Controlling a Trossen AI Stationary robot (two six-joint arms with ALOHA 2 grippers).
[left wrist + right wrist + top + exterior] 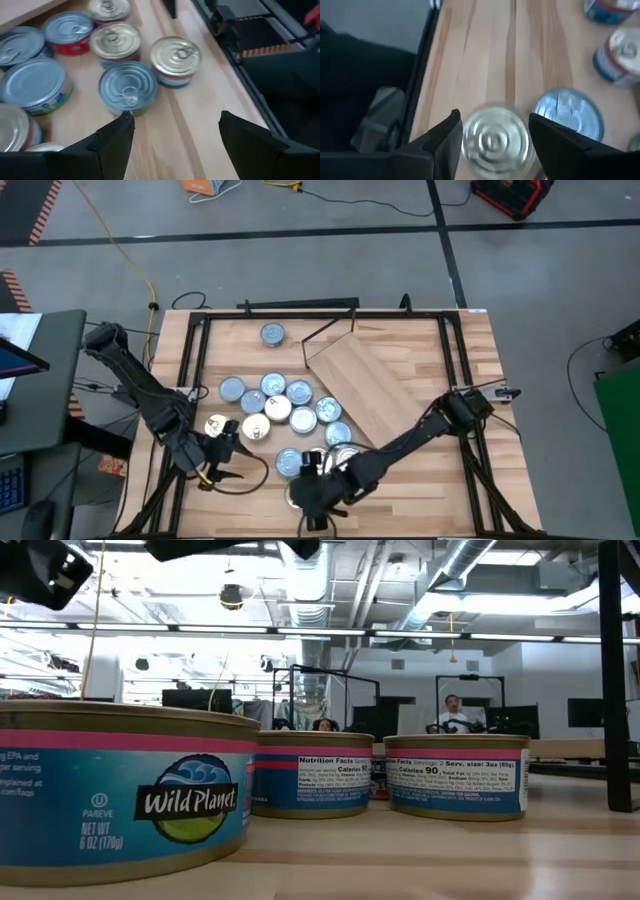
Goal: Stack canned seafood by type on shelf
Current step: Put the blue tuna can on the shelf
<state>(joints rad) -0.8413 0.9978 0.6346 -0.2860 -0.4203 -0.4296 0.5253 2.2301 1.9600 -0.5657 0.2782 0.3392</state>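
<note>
While the right gripper (pixel 492 135) moved part open above a silver-lidded tin (pixel 495 137) on the tabletop (pixel 485 50), it needed centring before closing; the left gripper (pixel 175 132) hovered spread near the cluster, and the shelf (pixel 365 385) lay tilted beside it.

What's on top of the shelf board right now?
Nothing shows on the shelf: its wood top is bare and tilted in the frame. The tins sit on the table beside it. Whatever is beneath the board is covered.
</note>
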